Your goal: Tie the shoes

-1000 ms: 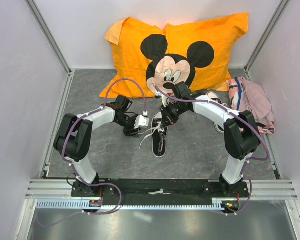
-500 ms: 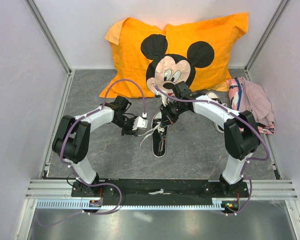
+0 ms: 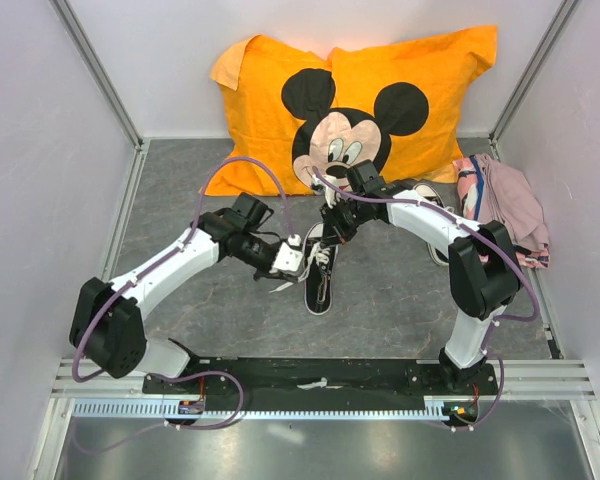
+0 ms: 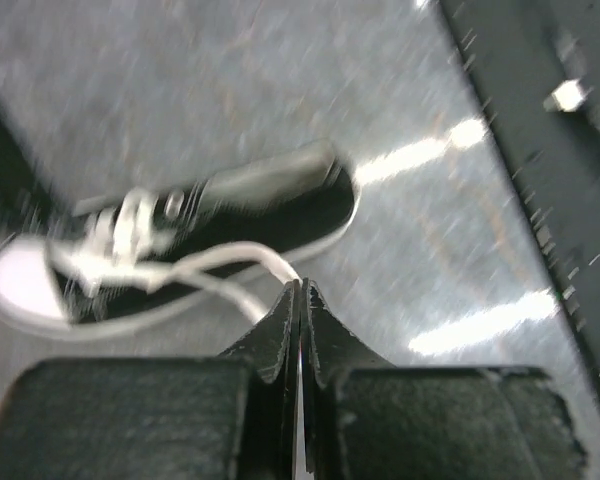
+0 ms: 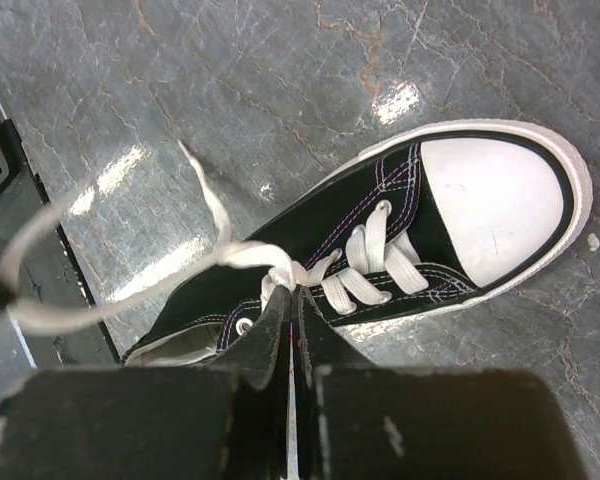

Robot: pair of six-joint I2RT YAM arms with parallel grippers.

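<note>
Top view: one shoe (image 3: pixel 319 278) lies in the middle of the bench (image 3: pixel 170 190), toe toward the far edge and heel toward the near edge. A second shoe (image 3: pixel 428 189) lies nearer the right edge, mostly hidden under the right arm. The left pincer (image 3: pixel 298 260) sits just beside the middle shoe on its left, and a lace (image 3: pixel 282 287) trails on the bench below it. The right pincer (image 3: pixel 332 235) is over the toe end of the same shoe. An orange pillow (image 3: pixel 350 90) leans on the far wall, and a pink cloth (image 3: pixel 505 205) lies by the right edge.

Left wrist view: the picture is blurred. The left pincer (image 4: pixel 300 288) is clenched, its fingers pressed together, and the lace (image 4: pixel 230 255) runs from their tips back to the shoe (image 4: pixel 240 205), so it appears to be grasping the lace end. The shoe lies on its sole, white toe cap to the left.

Right wrist view: the right pincer (image 5: pixel 291 292) is clenched on the lace where the strands cross, at the shoe's eyelets. The shoe (image 5: pixel 380 215) lies flat, with its toe cap (image 5: pixel 490 210) to the right. A lace loop (image 5: pixel 80 312) stretches leftward off the shoe over the bench.
</note>
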